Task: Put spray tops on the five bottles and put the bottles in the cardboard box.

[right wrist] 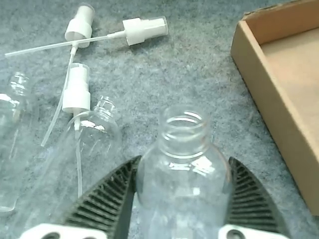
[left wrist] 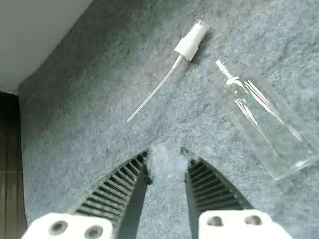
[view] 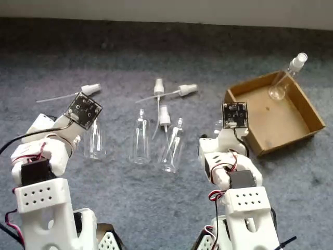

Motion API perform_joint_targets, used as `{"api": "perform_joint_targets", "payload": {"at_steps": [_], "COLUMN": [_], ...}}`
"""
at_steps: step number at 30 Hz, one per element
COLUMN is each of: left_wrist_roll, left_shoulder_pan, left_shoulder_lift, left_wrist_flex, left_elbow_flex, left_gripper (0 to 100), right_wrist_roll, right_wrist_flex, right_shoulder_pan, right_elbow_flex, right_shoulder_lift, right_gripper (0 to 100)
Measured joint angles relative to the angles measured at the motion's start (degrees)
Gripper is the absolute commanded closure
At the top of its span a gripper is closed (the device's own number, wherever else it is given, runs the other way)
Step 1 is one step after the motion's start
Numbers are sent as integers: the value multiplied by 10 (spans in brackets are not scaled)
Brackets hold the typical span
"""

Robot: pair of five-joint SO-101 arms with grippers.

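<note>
My right gripper point(right wrist: 182, 164) is shut on an upright clear bottle point(right wrist: 182, 174) with an open neck, just left of the cardboard box point(view: 307, 112). A capped bottle point(view: 283, 83) leans in the box's far corner. My left gripper point(left wrist: 165, 158) is nearly closed well above the carpet with nothing between its fingers. Beside it lie a spray top point(left wrist: 191, 43) with a long tube and an uncapped bottle point(left wrist: 264, 124). Between the arms lie two more bottles point(view: 139, 138) point(view: 171, 147) and three spray tops point(view: 158, 86) point(view: 187, 89) point(view: 164, 116).
Grey carpet covers the table. The box's near wall point(right wrist: 269, 84) stands close to my right gripper. A pale wall strip point(view: 166, 8) runs along the far edge of the carpet.
</note>
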Motion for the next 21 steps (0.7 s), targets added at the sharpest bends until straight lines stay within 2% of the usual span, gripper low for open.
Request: {"api": "perform_joint_targets", "payload": {"at_steps": [4,9,12,17,21], "left_wrist_roll": [-6,-6,-6,-11,-78], "left_shoulder_pan": [0,4,21,49,67], "left_shoulder_lift": [79,168,224,317,395], "left_wrist_flex": [-9,-65,-125,-274,-325], "left_elbow_flex": [-56,-116,-124,-124,-124], "left_gripper": [883,883,881,880,880], "right_wrist_roll": [0,0,0,0,0], "right_wrist_flex": [0,0,0,0,0], "right_shoulder_pan": [0,0,0,0,0], "right_elbow_flex": [0,0,0,0,0], "right_shoulder_lift": [0,0,0,0,0], "right_gripper": [789,789,789,789,789]}}
